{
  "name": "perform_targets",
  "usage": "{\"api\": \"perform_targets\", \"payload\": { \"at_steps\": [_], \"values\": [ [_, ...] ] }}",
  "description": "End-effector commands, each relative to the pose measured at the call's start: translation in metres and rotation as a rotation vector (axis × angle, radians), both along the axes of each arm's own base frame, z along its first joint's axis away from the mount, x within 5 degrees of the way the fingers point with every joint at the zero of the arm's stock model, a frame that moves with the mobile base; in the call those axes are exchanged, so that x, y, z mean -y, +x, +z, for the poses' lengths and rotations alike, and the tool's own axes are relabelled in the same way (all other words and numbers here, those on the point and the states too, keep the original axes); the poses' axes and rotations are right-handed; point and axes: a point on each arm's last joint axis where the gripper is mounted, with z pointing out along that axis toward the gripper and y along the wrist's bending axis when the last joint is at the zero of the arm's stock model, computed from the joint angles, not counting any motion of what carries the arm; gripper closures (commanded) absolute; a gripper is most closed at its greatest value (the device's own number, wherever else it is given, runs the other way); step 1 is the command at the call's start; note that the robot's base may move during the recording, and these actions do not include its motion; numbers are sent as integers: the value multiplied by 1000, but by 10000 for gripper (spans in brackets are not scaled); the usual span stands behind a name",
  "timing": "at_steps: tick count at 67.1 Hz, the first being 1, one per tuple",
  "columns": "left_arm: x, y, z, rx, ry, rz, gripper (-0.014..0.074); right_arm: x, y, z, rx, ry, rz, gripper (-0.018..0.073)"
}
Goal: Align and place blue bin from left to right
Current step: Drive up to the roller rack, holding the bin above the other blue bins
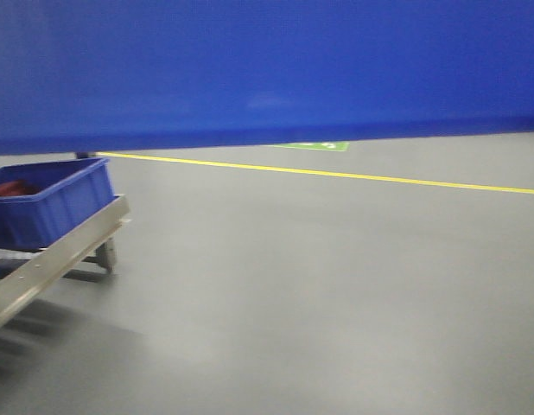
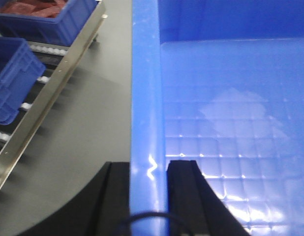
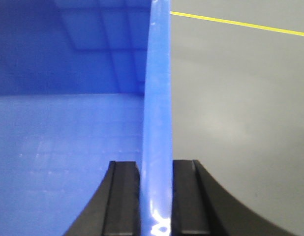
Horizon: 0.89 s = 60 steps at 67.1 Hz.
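The blue bin [image 1: 267,69] hangs lifted, left gripper [image 2: 148,169] and right gripper [image 3: 156,168] clamped on opposite rims; keep both level, moving together.

The blue bin [image 2: 216,123] shows glossy, smooth plastic, its inner base moulded in a fine grid. The left gripper [image 2: 148,164] is matt black. The roller rail [image 1: 60,246] is brushed metal; the floor [image 1: 336,294], smooth grey.

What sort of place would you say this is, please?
Likely a warehouse or factory floor: grey floor with a yellow line, a metal roller conveyor carrying blue crates, and the blue bin clamped by the left gripper and right gripper.
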Motion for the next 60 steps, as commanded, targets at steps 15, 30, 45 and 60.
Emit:
{"api": "perform_targets", "payload": {
  "at_steps": [15,30,45,60],
  "values": [
    [13,0,6,66,-64,-100,707,-16,-6,17,114,142,157,639],
    [13,0,6,66,-64,-100,707,-16,-6,17,114,142,157,639],
    [13,0,6,66,-64,-100,707,-16,-6,17,114,142,157,639],
    [13,0,6,66,-64,-100,707,-16,-6,17,114,142,157,639]
  ]
}}
